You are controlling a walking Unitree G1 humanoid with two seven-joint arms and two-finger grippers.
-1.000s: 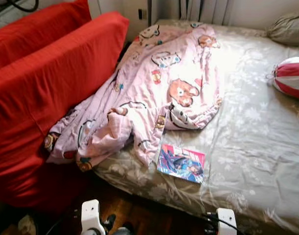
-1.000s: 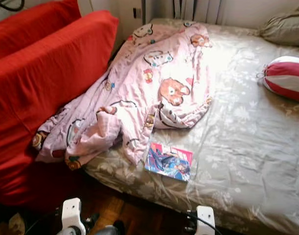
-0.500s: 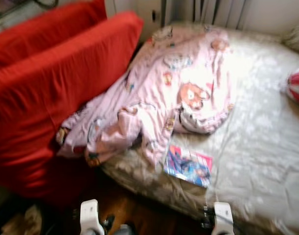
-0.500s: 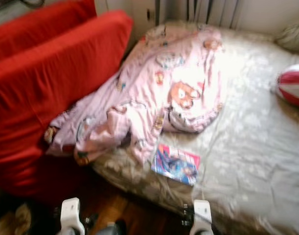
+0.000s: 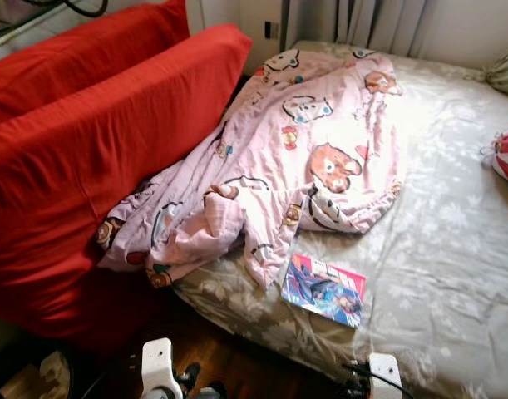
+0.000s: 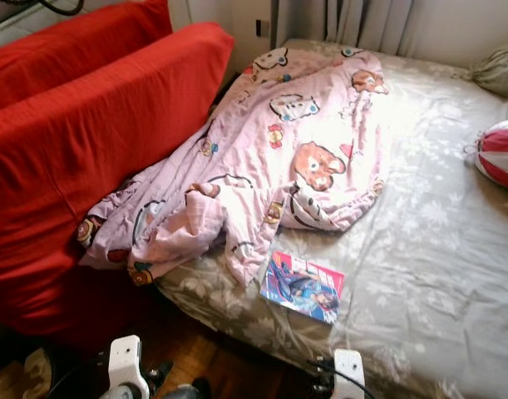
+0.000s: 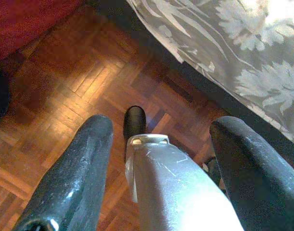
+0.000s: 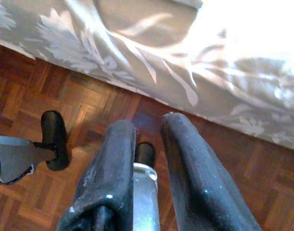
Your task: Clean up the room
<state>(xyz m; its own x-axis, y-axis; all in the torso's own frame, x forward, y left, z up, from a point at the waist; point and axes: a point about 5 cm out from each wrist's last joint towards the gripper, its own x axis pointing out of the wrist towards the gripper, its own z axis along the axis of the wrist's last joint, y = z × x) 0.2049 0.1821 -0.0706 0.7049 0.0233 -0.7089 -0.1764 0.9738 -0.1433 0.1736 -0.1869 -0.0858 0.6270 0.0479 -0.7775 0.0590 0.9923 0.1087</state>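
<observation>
The robot stands at the foot edge of the bed [image 5: 453, 249], both arms hanging over the wooden floor [image 7: 65, 96]: the left tool [image 7: 159, 144] gapes wide and empty, the right tool [image 8: 147, 144] is nearly closed on nothing. The approach seems the step in hand. A rumpled pink blanket [image 5: 312, 158] lies along the bed's left edge against the red cushions [image 5: 96, 141], a magazine [image 5: 324, 288] near the foot edge; next, an arm must rise toward one of them.
</observation>
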